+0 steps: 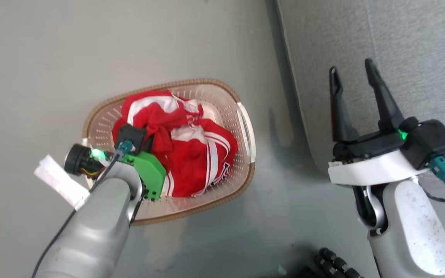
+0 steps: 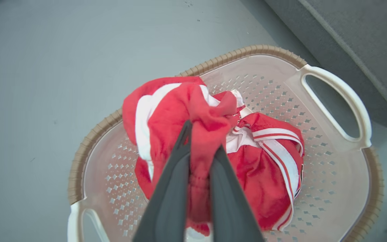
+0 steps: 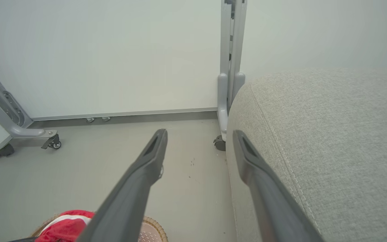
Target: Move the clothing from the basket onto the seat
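The basket, off-white with a brown rim, stands on the grey floor left of the seat. Red clothing with white stripes lies bunched inside it. In the left wrist view my left gripper is shut on a raised fold of the clothing, above the basket. In the head view the left wrist covers those fingers. My right gripper is open and holds nothing, at the seat's left edge. In the right wrist view it points along the floor beside the seat, with the clothing at the bottom.
A white wall panel on a grey wheeled frame stands beyond the seat, its caster near the seat's corner. Another wheeled frame is at the left. A white paper tag hangs off my left arm.
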